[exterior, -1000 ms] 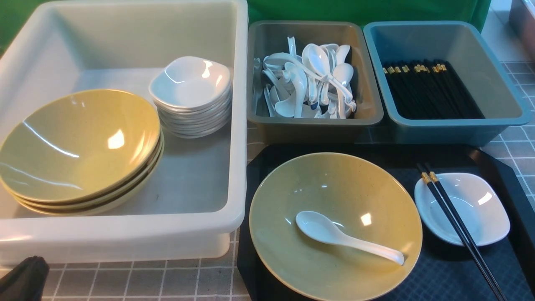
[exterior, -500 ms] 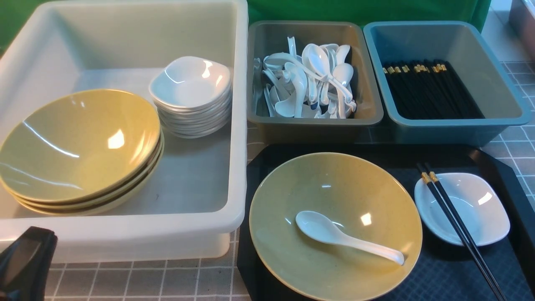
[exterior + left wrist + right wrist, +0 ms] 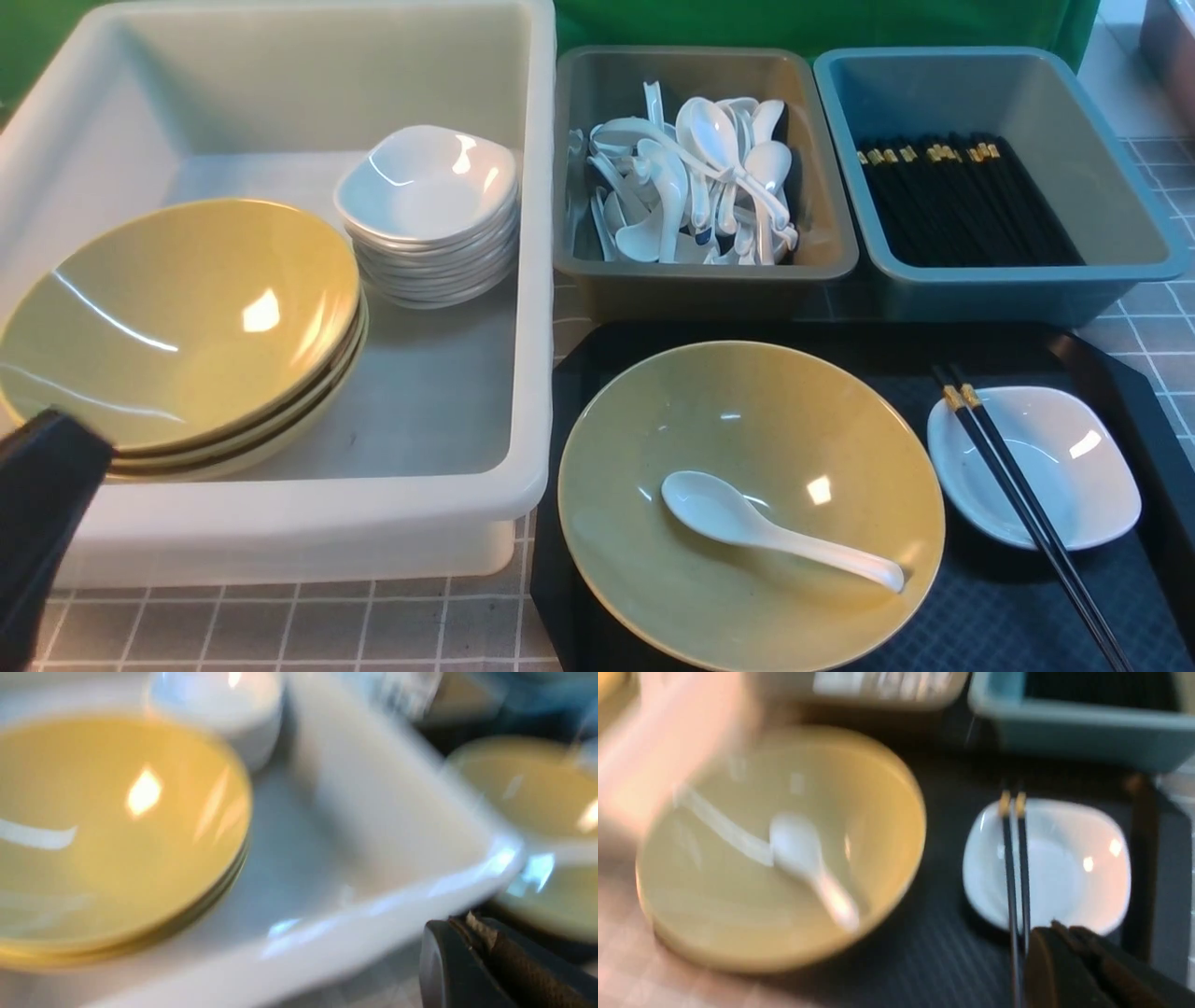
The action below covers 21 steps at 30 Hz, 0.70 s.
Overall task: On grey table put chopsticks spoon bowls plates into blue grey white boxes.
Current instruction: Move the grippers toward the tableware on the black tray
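Rising from the lower corner, the left gripper (image 3: 58, 446), jaws pressed together, now overlaps the smooth white box's (image 3: 308, 518) front rim. On the ribbed black tray (image 3: 980, 607), a glossy round yellow bowl (image 3: 794, 411) cradles a white spoon (image 3: 747, 523). Slender black chopsticks (image 3: 1018, 499) lie across a squarish white dish (image 3: 1083, 467). The right gripper (image 3: 1057, 935), likewise closed and empty, hangs beside the chopsticks.

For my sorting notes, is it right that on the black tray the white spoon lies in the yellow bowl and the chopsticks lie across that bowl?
Not quite: the front view shows the chopsticks lying across the small white dish beside the yellow bowl; the spoon is in that bowl.
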Motion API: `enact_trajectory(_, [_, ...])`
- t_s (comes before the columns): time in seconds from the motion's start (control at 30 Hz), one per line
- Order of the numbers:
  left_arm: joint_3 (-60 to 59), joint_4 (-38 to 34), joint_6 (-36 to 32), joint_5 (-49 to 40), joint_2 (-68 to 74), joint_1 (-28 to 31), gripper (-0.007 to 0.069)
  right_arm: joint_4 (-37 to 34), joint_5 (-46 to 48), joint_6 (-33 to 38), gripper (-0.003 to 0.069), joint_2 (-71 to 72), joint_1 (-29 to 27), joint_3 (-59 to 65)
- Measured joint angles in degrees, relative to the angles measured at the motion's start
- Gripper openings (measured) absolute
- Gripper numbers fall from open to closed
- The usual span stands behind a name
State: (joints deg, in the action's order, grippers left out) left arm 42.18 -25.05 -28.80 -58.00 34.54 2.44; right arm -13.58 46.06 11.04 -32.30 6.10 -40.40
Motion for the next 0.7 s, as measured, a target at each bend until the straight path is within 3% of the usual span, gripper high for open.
enact_trajectory(0.07, [3.5,5.4,1.7,-3.9,5.5,-2.7,-0.001,0.4,8.4,6.1,0.0,-8.4,0.1,-6.7])
enact_trajectory(0.17, [6.9,7.8,2.4,-5.3,11.6,-10.9,-0.001,1.8,14.1,8.5,0.0,-19.2,0.9,-12.9])
enact_trajectory(0.47, [20.8,12.9,2.5,-5.4,29.9,-36.3,-0.001,13.6,13.5,3.4,0.0027,-45.0,7.1,-21.2])
enact_trajectory(0.6, [25.0,13.6,2.8,-5.0,36.7,-42.6,-0.001,17.1,10.5,-1.3,0.0107,-53.2,8.5,-24.5])
enact_trajectory(0.7, [25.2,13.6,2.8,-5.4,39.5,-44.7,-0.001,17.8,8.7,-4.4,0.0253,-57.8,8.5,-25.7])
